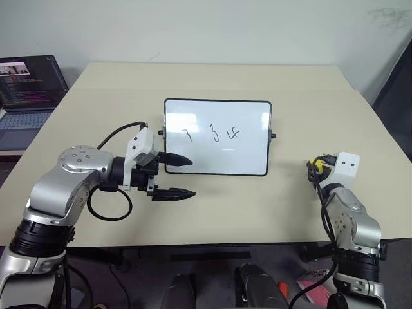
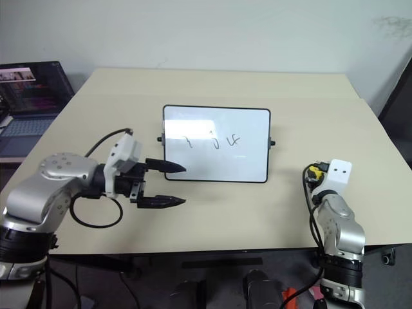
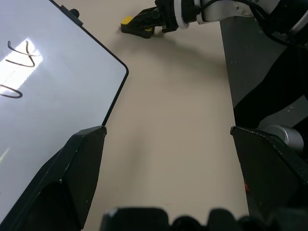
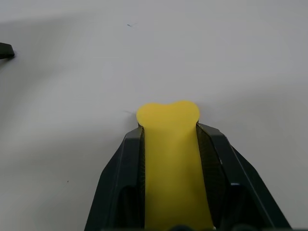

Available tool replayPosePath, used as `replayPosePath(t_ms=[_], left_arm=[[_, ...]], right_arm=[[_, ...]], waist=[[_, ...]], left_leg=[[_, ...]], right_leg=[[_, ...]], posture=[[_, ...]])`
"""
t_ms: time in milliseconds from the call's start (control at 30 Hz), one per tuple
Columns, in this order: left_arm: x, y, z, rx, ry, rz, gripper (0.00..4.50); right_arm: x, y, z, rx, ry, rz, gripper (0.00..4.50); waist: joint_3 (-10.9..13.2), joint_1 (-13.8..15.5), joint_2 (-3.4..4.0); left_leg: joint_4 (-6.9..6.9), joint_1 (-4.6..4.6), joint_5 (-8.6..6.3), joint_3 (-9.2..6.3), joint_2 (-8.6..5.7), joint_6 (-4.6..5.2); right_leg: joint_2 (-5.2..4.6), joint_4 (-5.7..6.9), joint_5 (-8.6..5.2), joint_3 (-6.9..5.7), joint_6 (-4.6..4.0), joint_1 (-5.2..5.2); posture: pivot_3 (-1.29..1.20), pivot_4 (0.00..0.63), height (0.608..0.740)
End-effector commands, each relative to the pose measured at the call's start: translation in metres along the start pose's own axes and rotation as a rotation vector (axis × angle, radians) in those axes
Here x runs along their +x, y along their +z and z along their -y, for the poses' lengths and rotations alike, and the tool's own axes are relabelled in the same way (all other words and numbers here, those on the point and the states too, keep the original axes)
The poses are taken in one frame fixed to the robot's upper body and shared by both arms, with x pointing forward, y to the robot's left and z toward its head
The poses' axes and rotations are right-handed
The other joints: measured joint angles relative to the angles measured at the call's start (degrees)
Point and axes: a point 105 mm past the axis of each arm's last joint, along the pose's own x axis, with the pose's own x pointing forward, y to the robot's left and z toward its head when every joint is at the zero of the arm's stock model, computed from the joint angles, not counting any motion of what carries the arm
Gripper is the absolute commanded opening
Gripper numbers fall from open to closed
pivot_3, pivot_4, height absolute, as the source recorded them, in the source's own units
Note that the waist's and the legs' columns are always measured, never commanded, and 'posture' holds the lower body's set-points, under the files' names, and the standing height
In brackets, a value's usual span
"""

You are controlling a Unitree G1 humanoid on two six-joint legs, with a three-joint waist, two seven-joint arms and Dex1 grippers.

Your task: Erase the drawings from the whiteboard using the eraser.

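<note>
The whiteboard stands in the middle of the table, with three black drawings in a row on its upper half. My left gripper hovers open at the board's near left corner, its upper finger over the board's edge and nothing between the fingers. At the table's right, well clear of the board, my right gripper is shut on the yellow eraser, which bulges out past the fingertips. The left wrist view shows the eraser held low over the tabletop beyond the board's corner.
An open laptop stands off the table's far left side. The beige table has bare surface between the board and my right gripper. The near table edge runs just below both arms.
</note>
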Motion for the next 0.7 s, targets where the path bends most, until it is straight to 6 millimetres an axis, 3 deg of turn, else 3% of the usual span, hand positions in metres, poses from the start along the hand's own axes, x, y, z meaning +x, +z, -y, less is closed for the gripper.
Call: replayPosePath(t_ms=[33,167,400,567,700], left_arm=[[-0.002,0.010,0.001,0.041,0.006,0.020,4.50],[-0.005,0.010,-0.001,0.034,0.023,0.019,4.50],[-0.026,-0.001,-0.005,-0.032,0.122,-0.001,4.50],[-0.047,-0.015,-0.017,-0.110,0.305,-0.052,4.50],[-0.060,-0.025,-0.026,-0.178,0.419,-0.092,4.50]], right_arm=[[-0.003,0.010,-0.005,-0.008,0.027,0.036,1.22],[-0.008,0.024,-0.015,-0.030,0.089,0.090,1.22],[-0.045,0.060,-0.049,-0.197,0.304,0.259,1.22],[-0.083,0.075,-0.102,-0.382,0.558,0.381,1.20],[-0.091,0.078,-0.138,-0.491,0.682,0.416,1.19]], waist=[[0.0,0.0,0.00],[0.0,0.0,0.00],[0.0,0.0,0.01],[0.0,-0.1,0.02],[0.0,-0.1,0.00]], left_leg=[[0.00,0.00,0.00,0.00,0.00,0.00],[0.00,0.00,0.00,0.00,0.00,0.00],[-0.02,-0.02,0.00,-0.02,0.01,0.00],[0.00,0.04,0.00,-0.02,0.01,0.00],[0.06,0.07,0.00,-0.04,0.01,0.00]], right_leg=[[0.00,0.00,0.00,0.00,0.00,0.00],[0.00,0.01,0.00,0.01,0.00,0.00],[0.00,-0.03,-0.01,-0.02,0.00,-0.01],[0.00,0.02,-0.01,0.00,0.00,0.00],[0.00,0.04,0.00,-0.02,0.01,0.04]], posture=[[0.00,0.150,0.740],[0.00,0.150,0.740],[0.00,0.150,0.740],[0.00,0.150,0.740],[0.00,0.150,0.740]])
